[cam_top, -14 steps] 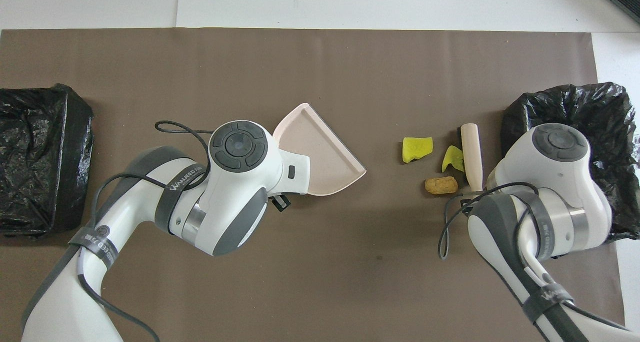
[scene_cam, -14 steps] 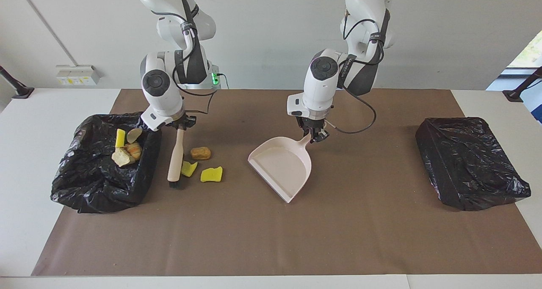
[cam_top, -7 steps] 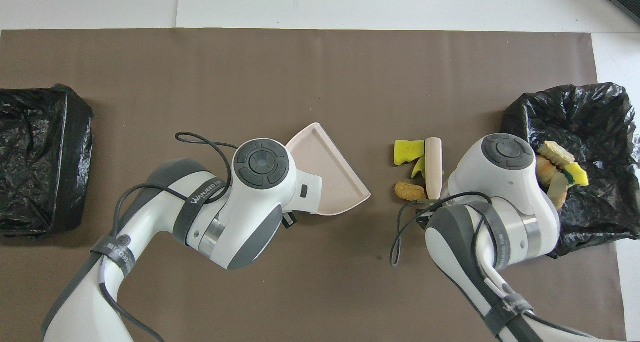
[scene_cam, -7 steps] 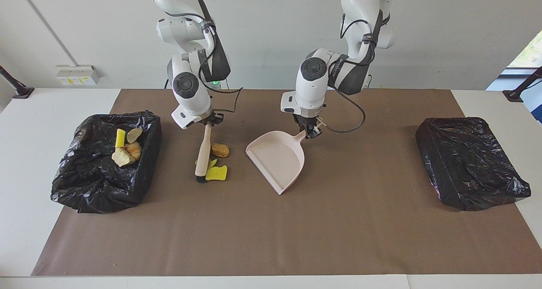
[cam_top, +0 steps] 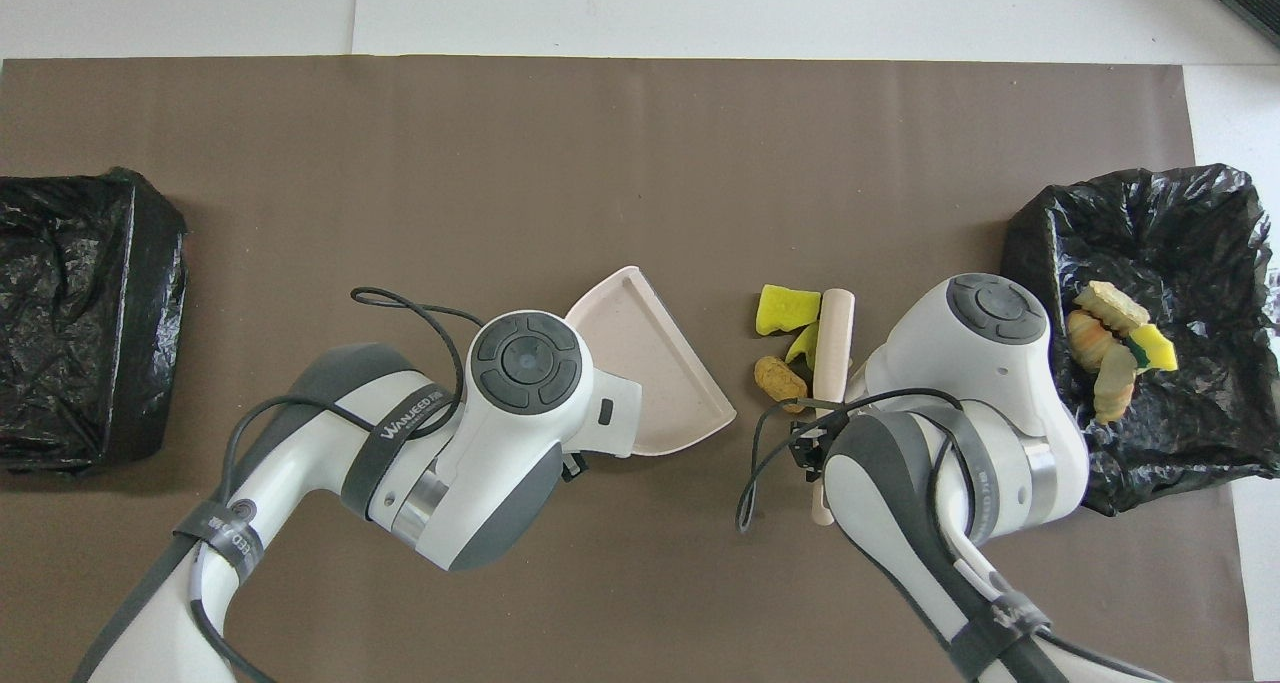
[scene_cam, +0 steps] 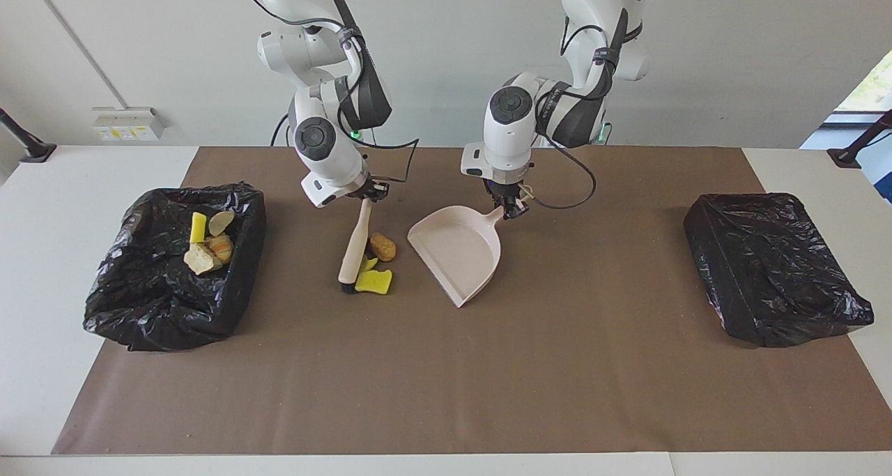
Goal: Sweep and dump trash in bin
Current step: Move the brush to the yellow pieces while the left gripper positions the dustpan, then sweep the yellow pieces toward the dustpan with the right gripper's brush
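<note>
Yellow sponge bits and one brown bread-like chunk (scene_cam: 382, 247) make up the trash still on the brown mat (scene_cam: 446, 392): two yellow pieces (scene_cam: 374, 281) lie touching the brush head, the chunk just beside the brush (scene_cam: 354, 248) on the dustpan side, nearer the robots than the sponges. Four more scraps (scene_cam: 207, 242) already sit in the black bin (scene_cam: 174, 309) at the right arm's end of the table. Right gripper (scene_cam: 371, 194) is clamped on the brush handle; left gripper (scene_cam: 511, 210) is clamped on the pink dustpan (scene_cam: 456, 253) handle, pan mouth facing the pile w/ a small gap between. Judging by looks, scraps are light, soft, squashy, likely to roll or skid, so don't pinch them; push low w/ bristles into the pan. A second black-bagged bin (scene_cam: 773, 267) sits at the left arm's end.
</note>
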{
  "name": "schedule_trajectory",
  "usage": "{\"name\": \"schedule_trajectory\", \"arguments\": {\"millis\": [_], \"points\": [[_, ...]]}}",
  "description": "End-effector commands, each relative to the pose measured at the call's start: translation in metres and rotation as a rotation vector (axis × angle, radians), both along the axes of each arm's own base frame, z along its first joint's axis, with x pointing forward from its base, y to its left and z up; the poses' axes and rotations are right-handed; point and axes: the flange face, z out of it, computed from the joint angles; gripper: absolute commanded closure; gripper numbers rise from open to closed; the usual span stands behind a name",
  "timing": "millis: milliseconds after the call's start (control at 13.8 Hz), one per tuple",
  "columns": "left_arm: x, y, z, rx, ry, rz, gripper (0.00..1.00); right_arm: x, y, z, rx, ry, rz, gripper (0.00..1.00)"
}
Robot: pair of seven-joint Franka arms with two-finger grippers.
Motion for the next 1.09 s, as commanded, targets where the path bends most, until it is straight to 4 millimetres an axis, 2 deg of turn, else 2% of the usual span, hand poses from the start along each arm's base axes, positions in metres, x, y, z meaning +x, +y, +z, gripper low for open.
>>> {"name": "schedule_trajectory", "arguments": {"millis": [0, 364, 509, 582, 727, 800, 872, 1018], "points": [[-0.016, 0.009, 0.000, 0.021, -0.001, -0.024, 1.00, -0.004, 0.013, 0.004, 0.074, 0.029, -0.089, 1.00], [-0.016, 0.009, -0.001, 0.021, -0.001, -0.024, 1.00, -0.019, 0.064, 0.010, 0.189, 0.064, -0.104, 1.00], [-0.016, 0.009, -0.001, 0.019, -0.003, -0.024, 1.00, -0.019, 0.089, 0.025, 0.294, 0.095, -0.149, 1.00], [-0.016, 0.009, -0.001, 0.019, -0.003, -0.024, 1.00, -0.013, 0.094, 0.033, 0.311, 0.091, -0.151, 1.00], [-0.016, 0.009, -0.001, 0.020, -0.002, -0.024, 1.00, -0.008, 0.095, 0.051, 0.324, 0.114, -0.136, 1.00], [-0.016, 0.009, -0.001, 0.019, -0.003, -0.023, 1.00, -0.003, 0.089, 0.064, 0.321, 0.128, -0.118, 1.00], [-0.016, 0.009, -0.001, 0.020, -0.002, -0.024, 1.00, 0.003, 0.079, 0.077, 0.319, 0.141, -0.107, 1.00], [-0.016, 0.010, -0.001, 0.020, -0.002, -0.023, 1.00, 0.015, 0.054, 0.084, 0.240, 0.101, -0.059, 1.00]]}}
